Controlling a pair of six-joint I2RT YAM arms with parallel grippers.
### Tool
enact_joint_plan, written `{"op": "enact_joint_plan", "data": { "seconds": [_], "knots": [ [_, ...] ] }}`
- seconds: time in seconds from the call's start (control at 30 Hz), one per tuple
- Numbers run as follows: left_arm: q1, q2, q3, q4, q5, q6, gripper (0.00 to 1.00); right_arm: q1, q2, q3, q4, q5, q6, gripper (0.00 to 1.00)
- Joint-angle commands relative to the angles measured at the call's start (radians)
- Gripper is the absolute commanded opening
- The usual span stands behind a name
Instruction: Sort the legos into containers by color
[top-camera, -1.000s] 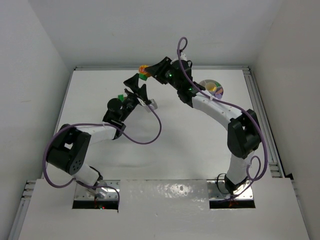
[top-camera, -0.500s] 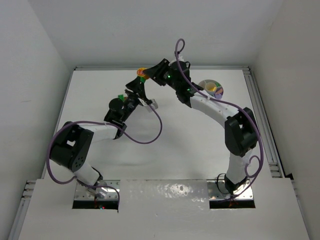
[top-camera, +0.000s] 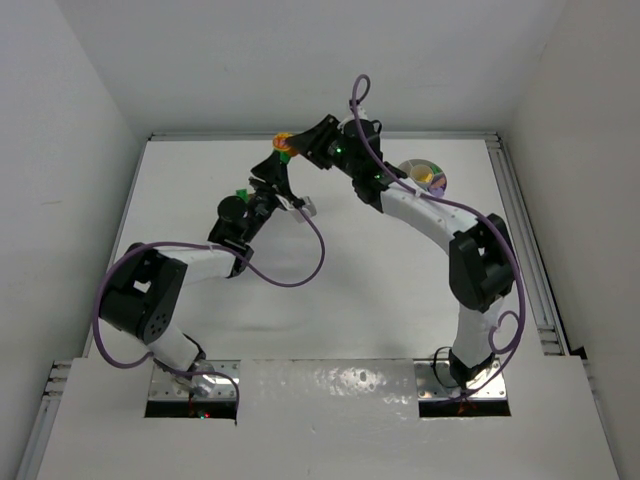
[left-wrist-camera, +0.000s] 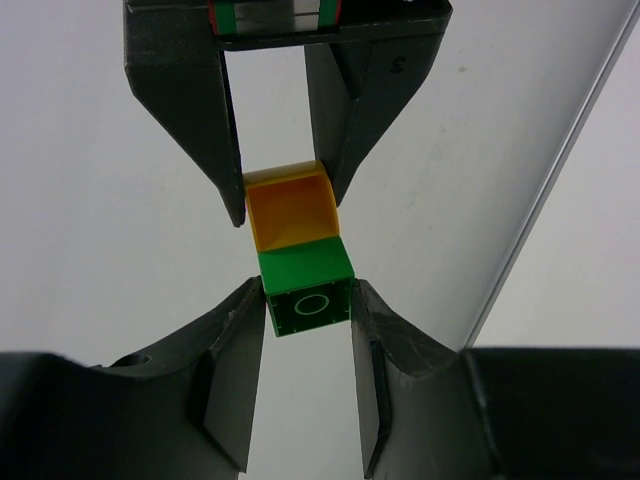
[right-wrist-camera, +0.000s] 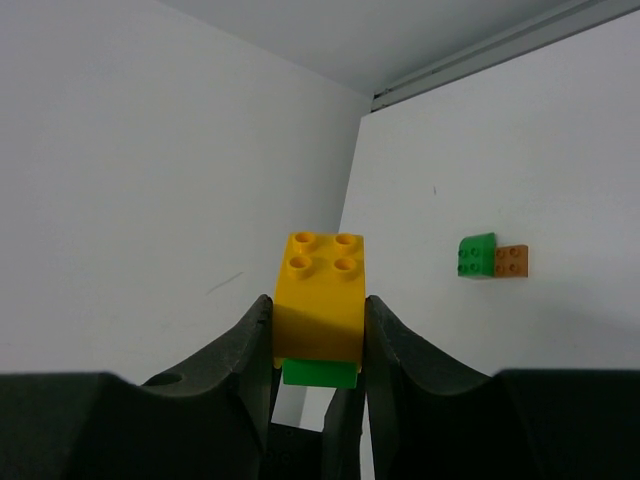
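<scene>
L claw (left-wrist-camera: 305, 290): closed on grn brick (left-wrist-camera: 310, 298).
R claw (right-wrist-camera: 317, 312): grips yel brick (right-wrist-camera: 320, 290), which is stacked on the grn one.
Stack: held btwn both claws, above mid-back of tabletop.
Dish (top-camera: 409, 168): far right, well apart.
Loose pair (right-wrist-camera: 492, 257): grn+brn, touching, on tabletop.

White table (top-camera: 380, 300): divided dish (top-camera: 410, 167) far right; green-brown brick pair (right-wrist-camera: 490, 258) lying flat.

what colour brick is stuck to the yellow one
Green brick, joined to the yellow brick; clearest in the left wrist view.
</scene>
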Motion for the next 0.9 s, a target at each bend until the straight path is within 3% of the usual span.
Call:
{"op": "enact_joint_plan", "data": {
  "seconds": [0.0,0.27,0.4,0.43,0.5,0.57,0.63,0.87],
  "knots": [
    [-0.011,-0.027,-0.007,-0.007,0.003,-0.005,0.0,-0.042,-0.024,0.004,-0.016,0.003,-0.022,0.0],
    [-0.011,-0.153,-0.061,-0.208,0.108,-0.128,0.0,-0.172,-0.04,0.07,-0.159,0.091,-0.152,0.0],
    [-0.011,-0.153,-0.064,-0.236,0.094,-0.146,0.0,-0.211,-0.035,0.154,-0.271,0.108,-0.322,0.0],
    [-0.011,-0.15,-0.058,-0.243,0.08,-0.182,0.0,-0.215,-0.032,0.234,-0.327,0.118,-0.376,0.0],
    [-0.011,-0.152,-0.024,-0.306,0.033,-0.263,0.0,-0.231,0.021,0.449,-0.612,0.193,-0.542,0.0],
    [-0.011,-0.149,0.015,-0.377,0.002,-0.336,0.0,-0.26,0.083,0.567,-0.866,0.244,-0.626,0.0],
    [-0.011,-0.149,0.06,-0.458,-0.046,-0.436,0.0,-0.29,0.097,0.628,-1.013,0.258,-0.636,0.0],
    [-0.011,-0.161,0.066,-0.524,-0.076,-0.489,0.0,-0.343,-0.029,0.416,-1.06,0.305,-0.607,0.0]
  ]
}}
